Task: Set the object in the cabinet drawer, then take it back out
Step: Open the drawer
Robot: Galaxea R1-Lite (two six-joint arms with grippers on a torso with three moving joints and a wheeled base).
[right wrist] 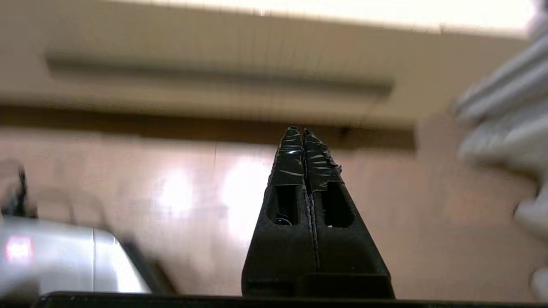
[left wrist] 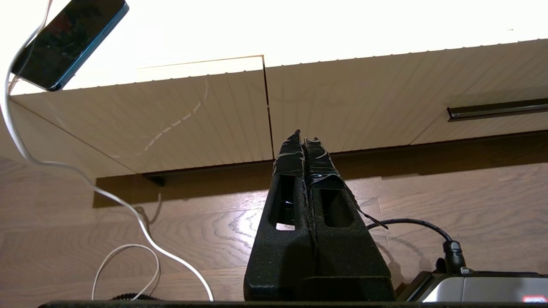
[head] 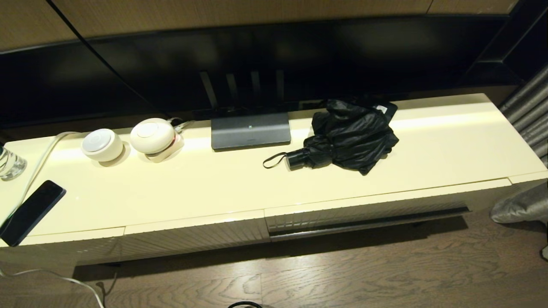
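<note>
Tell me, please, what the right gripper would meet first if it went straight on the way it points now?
Probably the cabinet drawer. The right gripper, fingers shut, sits low above the wood floor and points at the dark gap just under the drawer's ribbed front. Depth is unclear, so it might slip beneath instead.

A glossy cream cabinet top [head: 214, 188] is spread across the middle of the frame. A dark television screen [head: 274, 64] is seen above it, wood-grain flooring [head: 385, 269] below, and grey curtain folds [head: 528, 107] at the right edge.
</note>
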